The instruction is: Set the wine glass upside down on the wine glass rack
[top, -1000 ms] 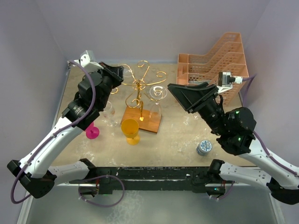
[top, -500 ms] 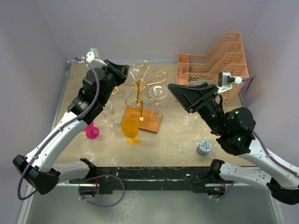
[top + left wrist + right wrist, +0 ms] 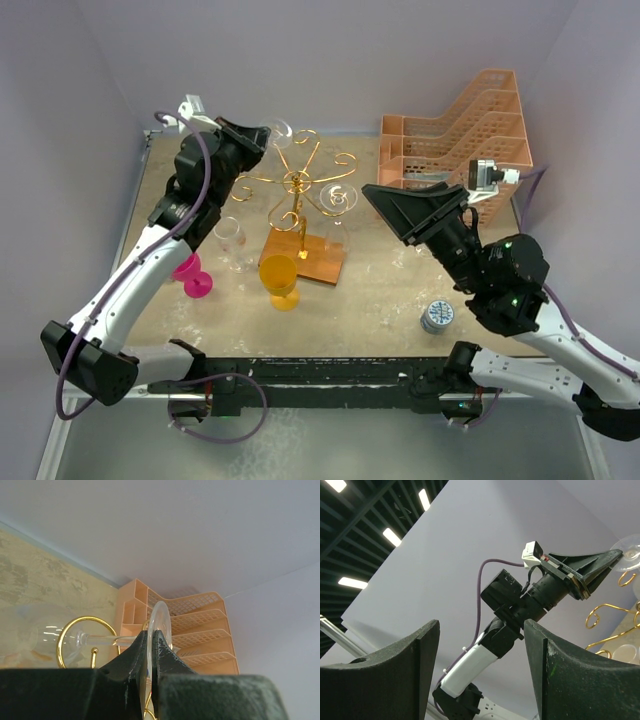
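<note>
My left gripper [image 3: 151, 639] was clamped on the round foot of the wine glass [image 3: 161, 622], holding it upside down above the far left arms of the rack [image 3: 300, 186]. Its stem crossed one gold loop [image 3: 87, 619]; whether it sat inside, I could not tell. My right gripper [image 3: 481, 640] hung to the right of the rack, fingers apart and empty.
</note>
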`<action>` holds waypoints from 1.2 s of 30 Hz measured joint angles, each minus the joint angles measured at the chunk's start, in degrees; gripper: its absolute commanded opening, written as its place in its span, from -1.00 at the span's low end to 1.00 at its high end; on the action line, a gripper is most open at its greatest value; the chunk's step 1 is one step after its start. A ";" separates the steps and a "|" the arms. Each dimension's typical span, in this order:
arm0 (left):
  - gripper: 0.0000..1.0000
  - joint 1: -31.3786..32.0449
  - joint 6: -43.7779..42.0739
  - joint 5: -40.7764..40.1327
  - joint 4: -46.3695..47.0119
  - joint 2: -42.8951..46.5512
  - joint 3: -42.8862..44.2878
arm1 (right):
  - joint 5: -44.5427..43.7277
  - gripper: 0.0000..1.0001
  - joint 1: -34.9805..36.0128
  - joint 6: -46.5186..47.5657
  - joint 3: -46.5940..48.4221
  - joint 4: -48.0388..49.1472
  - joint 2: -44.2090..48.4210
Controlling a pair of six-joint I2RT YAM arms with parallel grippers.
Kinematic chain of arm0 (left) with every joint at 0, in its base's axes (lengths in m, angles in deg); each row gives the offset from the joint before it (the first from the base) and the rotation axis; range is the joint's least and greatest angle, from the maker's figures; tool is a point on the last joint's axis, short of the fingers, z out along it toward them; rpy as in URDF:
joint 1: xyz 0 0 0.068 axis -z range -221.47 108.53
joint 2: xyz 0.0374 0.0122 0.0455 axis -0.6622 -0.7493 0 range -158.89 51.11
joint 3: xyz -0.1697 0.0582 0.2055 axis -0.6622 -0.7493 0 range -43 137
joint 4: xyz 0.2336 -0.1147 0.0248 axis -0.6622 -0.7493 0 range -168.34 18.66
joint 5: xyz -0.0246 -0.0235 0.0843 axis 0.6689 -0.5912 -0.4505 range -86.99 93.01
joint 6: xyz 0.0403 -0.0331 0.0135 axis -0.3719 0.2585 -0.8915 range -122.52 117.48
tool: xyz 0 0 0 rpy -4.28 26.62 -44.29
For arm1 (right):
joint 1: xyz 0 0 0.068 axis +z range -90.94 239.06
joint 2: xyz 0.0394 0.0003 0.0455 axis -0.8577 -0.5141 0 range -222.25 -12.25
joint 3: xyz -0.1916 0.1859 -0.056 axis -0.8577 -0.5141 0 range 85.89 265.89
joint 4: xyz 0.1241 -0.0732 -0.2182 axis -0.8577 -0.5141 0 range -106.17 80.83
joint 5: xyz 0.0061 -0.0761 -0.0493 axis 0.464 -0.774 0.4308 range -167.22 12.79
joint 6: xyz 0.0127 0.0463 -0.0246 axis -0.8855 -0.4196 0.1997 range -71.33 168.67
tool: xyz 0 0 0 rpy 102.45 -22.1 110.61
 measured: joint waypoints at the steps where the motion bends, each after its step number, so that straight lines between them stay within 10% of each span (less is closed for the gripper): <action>1: -1.00 -0.15 0.35 0.00 0.07 0.00 0.00 | -0.04 0.39 0.00 -0.02 -0.09 -0.04 0.09; 36: -0.99 -2.67 1.33 -1.57 -5.16 6.64 -5.66 | -7.15 0.35 0.00 -1.01 -0.94 -7.65 -0.94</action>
